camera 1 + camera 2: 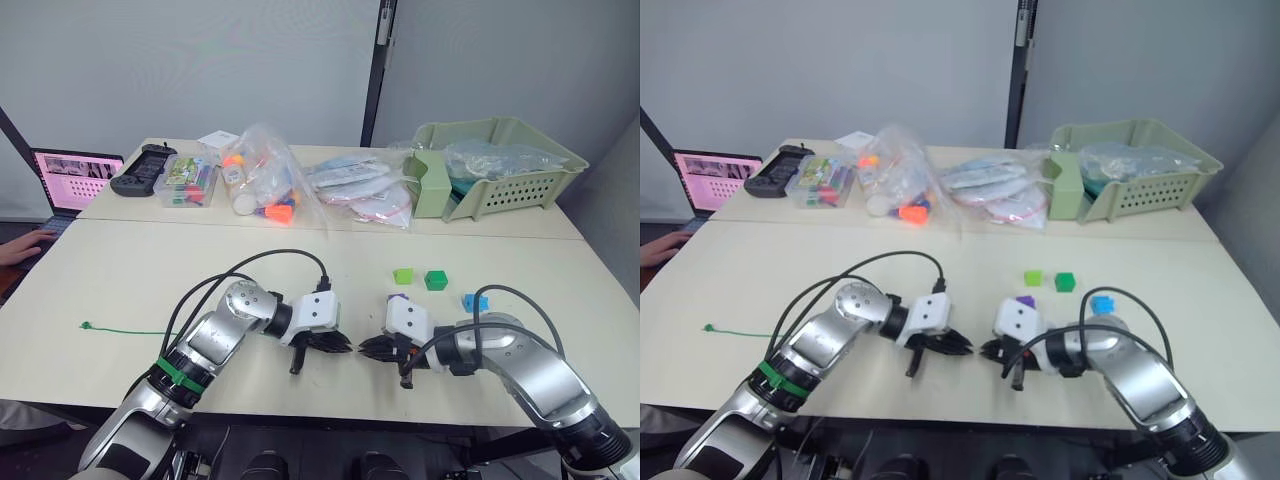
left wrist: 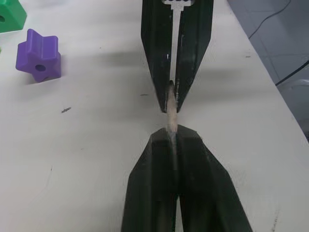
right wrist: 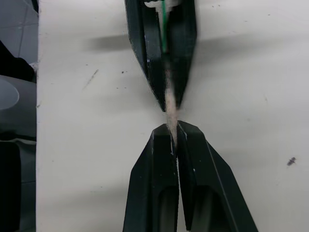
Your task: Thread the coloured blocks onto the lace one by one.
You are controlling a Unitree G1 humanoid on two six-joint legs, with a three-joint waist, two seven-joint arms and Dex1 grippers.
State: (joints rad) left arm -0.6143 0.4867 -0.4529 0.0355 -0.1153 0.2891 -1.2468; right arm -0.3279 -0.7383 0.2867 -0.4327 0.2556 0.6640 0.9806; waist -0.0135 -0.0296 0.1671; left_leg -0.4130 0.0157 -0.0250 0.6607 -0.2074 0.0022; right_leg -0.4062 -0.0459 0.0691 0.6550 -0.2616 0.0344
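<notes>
The left hand (image 1: 338, 345) and right hand (image 1: 372, 347) meet tip to tip low over the cream tabletop (image 1: 120, 280), both closed on the stiff pale tip (image 2: 171, 108) of the thin green lace (image 1: 120, 331), which trails toward nine o'clock. A purple plastic block (image 2: 38, 55), lime green block (image 1: 403, 275), dark green block (image 1: 435, 280) and bright blue block (image 1: 474, 301) lie toward two o'clock of the hands.

Pale cream desk (image 1: 120, 270) with a seam between its two tops, plain grey wall (image 1: 200, 70) behind, dark vertical post (image 1: 380, 70) dividing the wall, open laptop (image 1: 72, 180) with pink screen at the left edge, even indoor light
</notes>
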